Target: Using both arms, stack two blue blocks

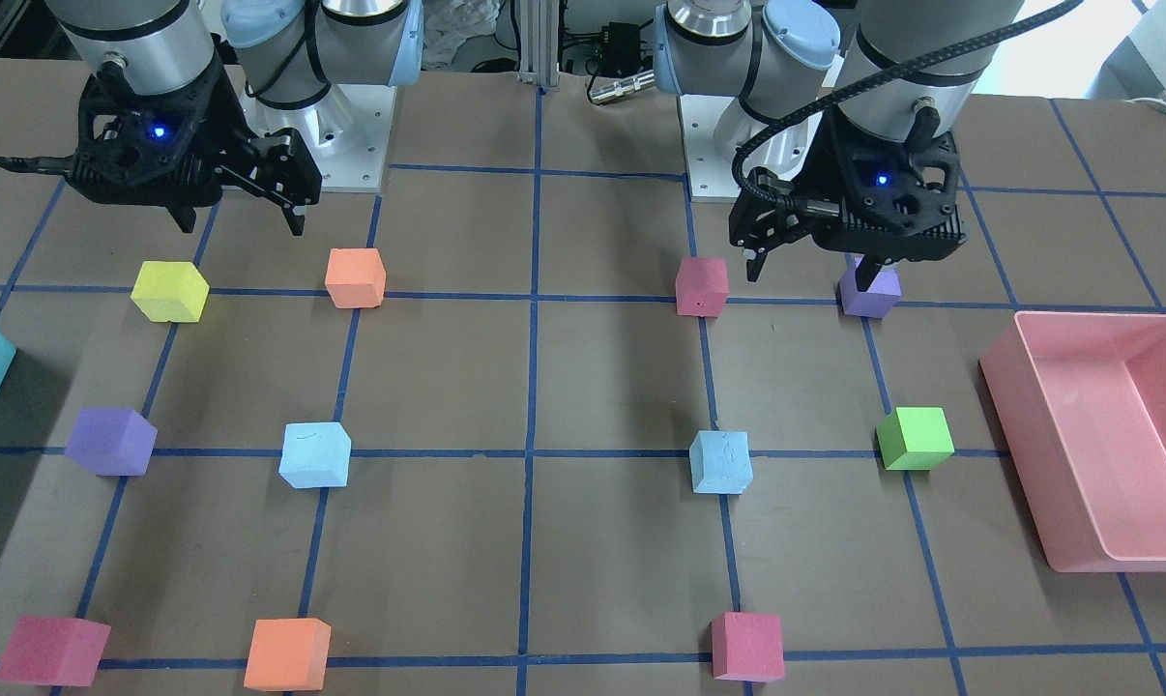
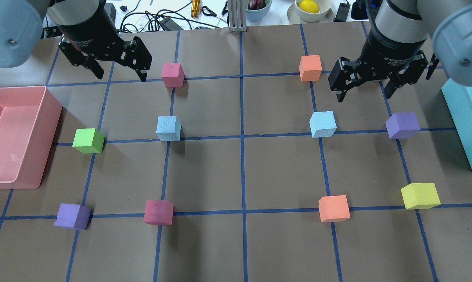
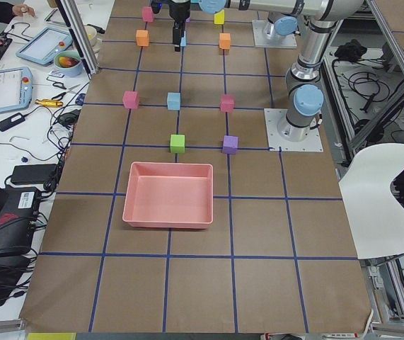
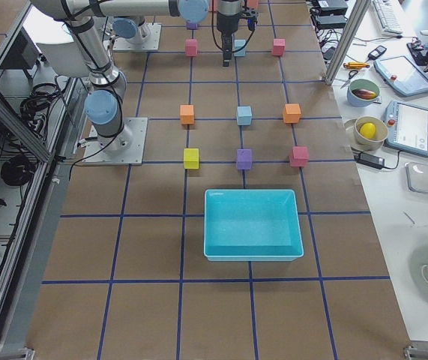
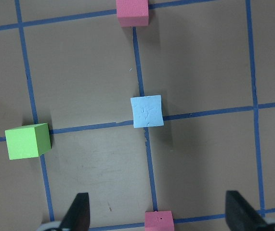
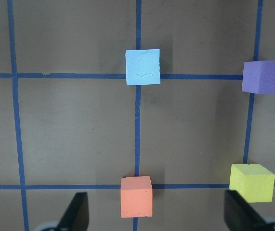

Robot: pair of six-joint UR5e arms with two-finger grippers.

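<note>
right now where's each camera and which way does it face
Front-facing: across the table, looking back at left gripper, right gripper.
Overhead: behind the shoulders, looking down; both grippers.
Exterior left: table end by pink bin; both arms.
Exterior right: end by teal bin; both arms.
Left wrist: down on blue block; fingertips.
Right wrist: same, other blue block.
Shared: first two show both blocks.

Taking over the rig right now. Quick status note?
Grippers: the left gripper and the right gripper are both open and empty, raised above the table.
Blocks: the left blue block and the right blue block sit flat on the table, each on its own arm's side. They are far apart and neither is touched.
Done: nothing is grasped or stacked.
Left: pick up one blue block and set it on the other, using both arms.
</note>
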